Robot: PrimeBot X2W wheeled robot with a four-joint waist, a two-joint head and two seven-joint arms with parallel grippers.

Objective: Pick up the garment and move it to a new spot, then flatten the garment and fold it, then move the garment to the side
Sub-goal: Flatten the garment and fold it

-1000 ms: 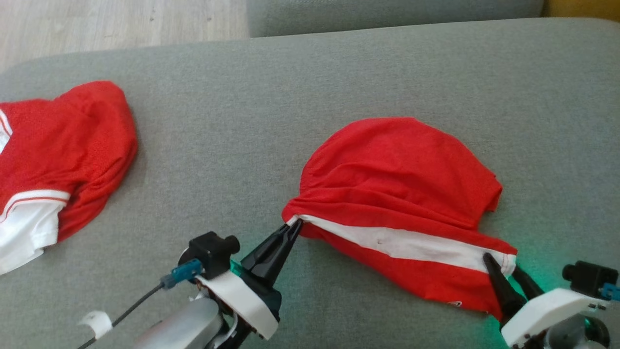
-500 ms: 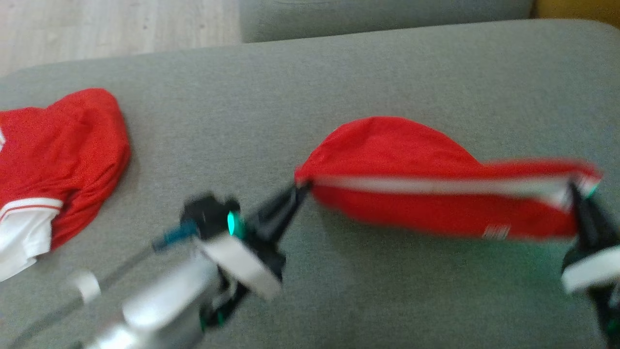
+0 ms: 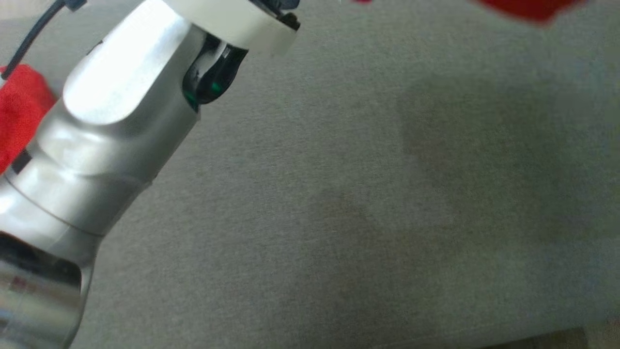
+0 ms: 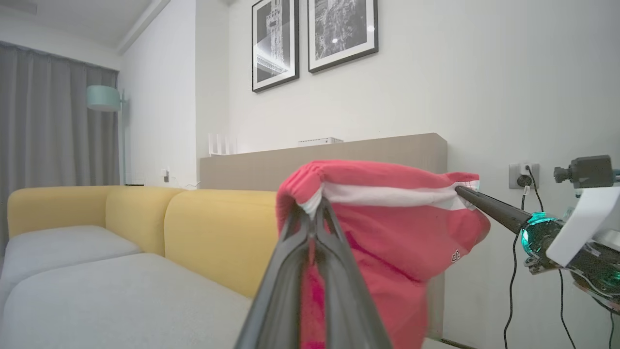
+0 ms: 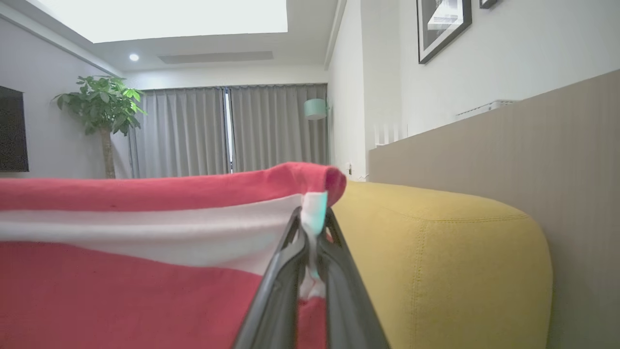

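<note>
**Head view.** The framing differs from that of a second ago, the camera having moved. The left forearm (image 3: pixel 111 121) is seen large at upper left, above the grey sofa cushion (image 3: pixel 387 194). Of the garment (image 3: pixel 528 8), earlier lying mid-frame on the cushion, a red sliver is seen at the top right edge. A second red garment (image 3: pixel 19 106) is seen at the left edge.

**Left wrist view.** At centre frame, the garment is held clear of the cushion in front of the yellow backrest (image 4: pixel 213 232). It is stretched by its white band (image 4: pixel 387 195) between both grippers. The left gripper (image 4: pixel 312 213) is pressed together on one corner of the band. The other corner is pinched by the right gripper (image 4: pixel 460 190), at centre right.

**Right wrist view.** The right gripper's fingers, spread about the hem a second ago, are pressed together on the band at centre frame. Red cloth extends to the lower left.
</note>
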